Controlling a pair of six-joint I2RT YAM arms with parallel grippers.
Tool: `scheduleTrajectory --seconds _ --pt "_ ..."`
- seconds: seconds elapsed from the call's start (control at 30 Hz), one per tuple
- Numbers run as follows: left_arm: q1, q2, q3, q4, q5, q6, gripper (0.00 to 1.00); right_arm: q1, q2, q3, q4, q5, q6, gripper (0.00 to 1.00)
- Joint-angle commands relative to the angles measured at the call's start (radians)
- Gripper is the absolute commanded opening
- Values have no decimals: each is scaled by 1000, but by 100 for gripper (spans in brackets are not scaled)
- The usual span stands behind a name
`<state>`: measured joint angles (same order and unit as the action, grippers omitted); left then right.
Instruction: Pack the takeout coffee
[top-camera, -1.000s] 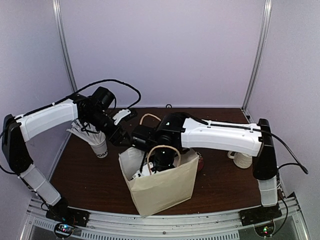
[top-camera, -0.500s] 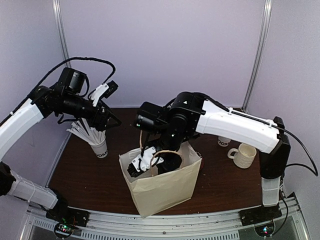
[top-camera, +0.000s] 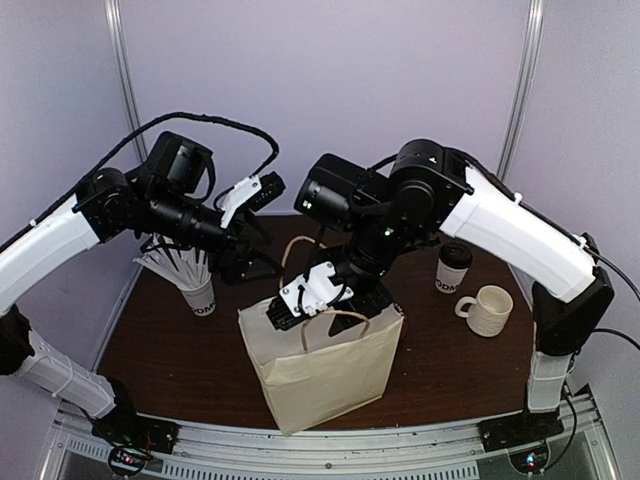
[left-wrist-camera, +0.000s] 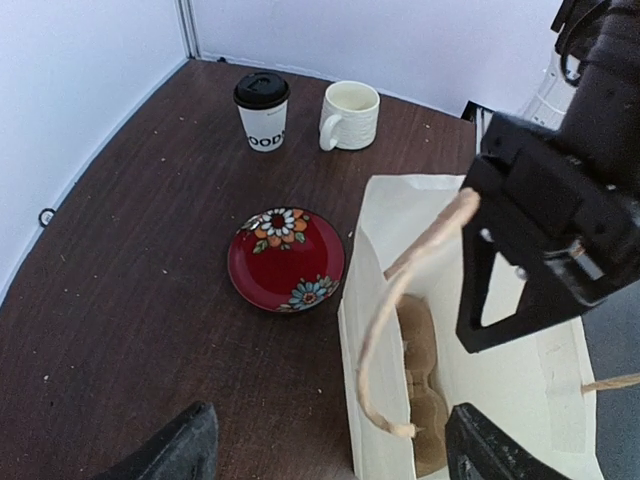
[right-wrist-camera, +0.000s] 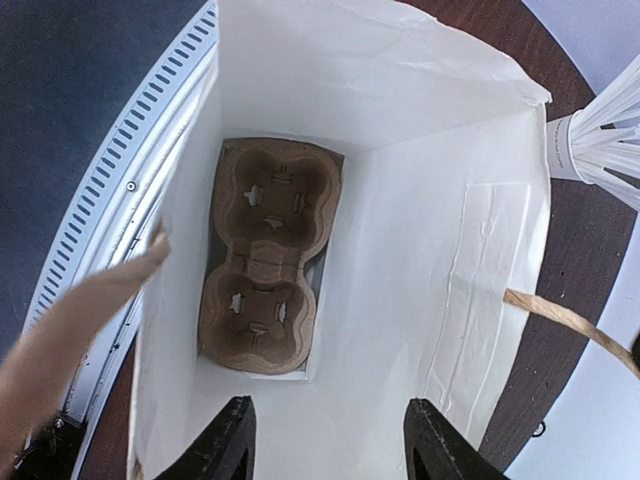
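The takeout coffee (top-camera: 452, 268), a white paper cup with a black lid on it, stands at the back right of the table; it also shows in the left wrist view (left-wrist-camera: 262, 110). The white paper bag (top-camera: 320, 365) stands open near the front; a brown two-cup carrier (right-wrist-camera: 265, 255) lies on its floor. My right gripper (top-camera: 305, 300) hangs open and empty just above the bag's mouth (right-wrist-camera: 340, 445). My left gripper (top-camera: 250, 262) is open and empty in the air left of the bag (left-wrist-camera: 340, 455). Neither touches the coffee.
A cream ribbed mug (top-camera: 487, 310) stands right of the coffee. A paper cup full of white sticks (top-camera: 190, 280) stands at the left. A red flowered bowl (left-wrist-camera: 287, 258) sits behind the bag. The bag's twine handles (left-wrist-camera: 400, 290) stick up.
My right gripper has risen out of the bag, empty, to just above its mouth. My left arm has risen. The coffee has come into view.
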<state>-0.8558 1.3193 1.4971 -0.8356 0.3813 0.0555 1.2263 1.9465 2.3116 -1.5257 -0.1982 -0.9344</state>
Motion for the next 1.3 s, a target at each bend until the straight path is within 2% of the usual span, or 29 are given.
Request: scheduleTrajectory --seconds 0.0,0.1,0.2,0.3,0.47,0.63,0.77,0.97,1.13,1.27 --pt "-21 69 72 66 13 -28 79 -5 -76 67 -67 -34 5 53" --pt "-28 117 116 78 56 -36 74 -9 -113 84 -91 -36 19 53" --pt "-31 152 156 90 77 -41 62 -39 -161 80 -108 -38 21 52" --pt "-31 192 194 65 101 -23 43 -106 -208 78 -108 -50 23 52" --pt "-31 246 278 -29 97 17 2 -310 -277 56 -89 -140 24 52" --pt "-30 253 368 -133 -25 93 0 -553 -347 -94 73 -243 86 50" --pt "-29 230 390 -174 -123 146 0 -652 -388 -251 194 -307 152 50" --pt "-29 211 368 -178 -183 162 0 -678 -403 -345 264 -334 185 50" --pt "-29 170 303 -96 -280 143 0 -679 -394 -371 294 -329 202 50" --pt "-29 148 283 -52 -343 189 0 -679 -386 -378 311 -322 213 50"
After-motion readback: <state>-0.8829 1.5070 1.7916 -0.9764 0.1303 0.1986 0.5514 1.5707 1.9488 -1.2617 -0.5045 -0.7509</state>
